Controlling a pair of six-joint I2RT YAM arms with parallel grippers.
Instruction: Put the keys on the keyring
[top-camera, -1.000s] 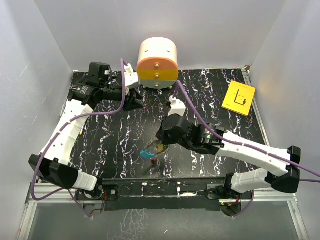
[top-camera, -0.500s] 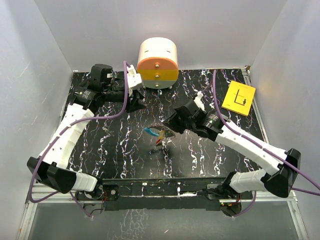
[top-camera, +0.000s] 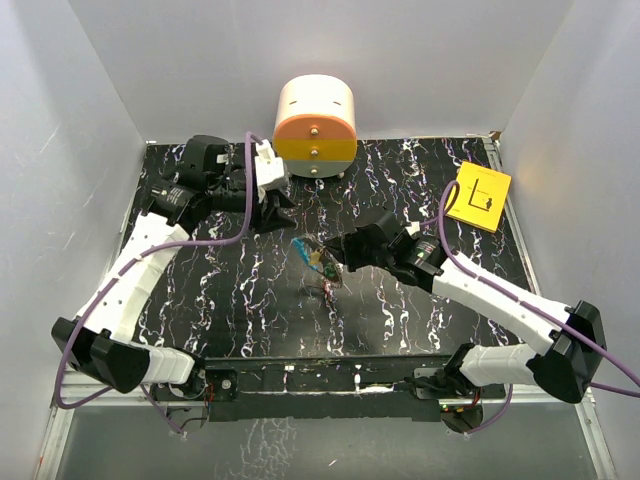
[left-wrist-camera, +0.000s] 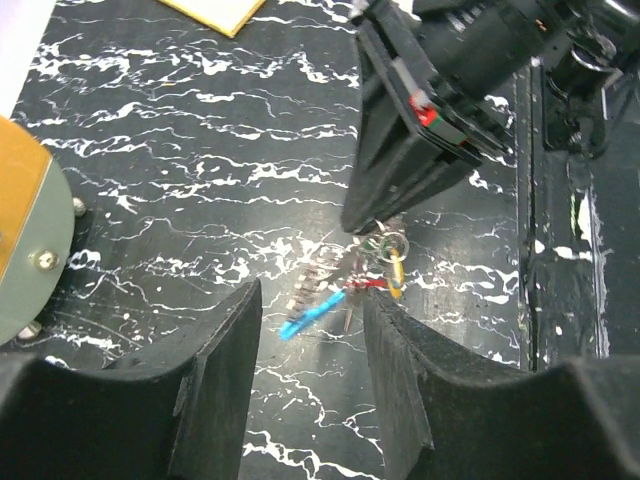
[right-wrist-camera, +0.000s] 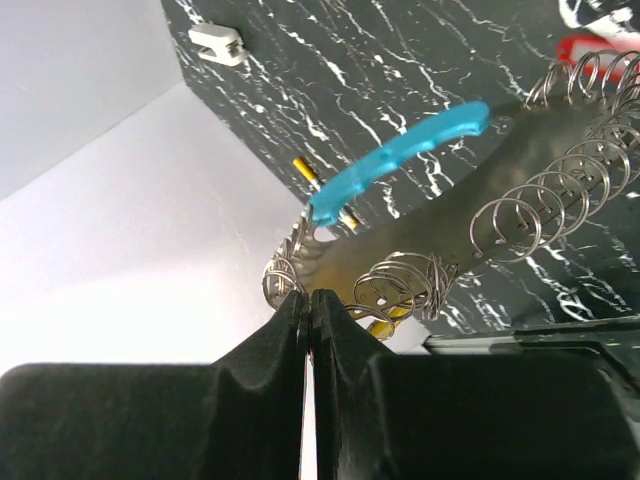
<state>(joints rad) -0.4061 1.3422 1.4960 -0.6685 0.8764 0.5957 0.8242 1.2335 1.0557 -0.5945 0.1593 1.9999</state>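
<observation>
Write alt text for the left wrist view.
The shut right gripper holds a keyring with keys, one blue, dangling over the black marbled table. The left gripper hangs open, fingers framing them.

Table (top-camera: 230, 290) is a black slab with white marble-ish veins all over. Sitting on it: a yellow card (top-camera: 477, 196) lying flat near the far right corner, and a cream drum with an orange face (top-camera: 315, 125) at the far edge, roughly middle.

Left arm (top-camera: 135, 265) is extended up and in from the left, wrist bent inward. Left gripper (left-wrist-camera: 310, 298) is held with jaws parted. Right arm (top-camera: 500, 297) is stretched toward centre. Right gripper (right-wrist-camera: 306, 297) is clamped, jaws pressed together.
</observation>
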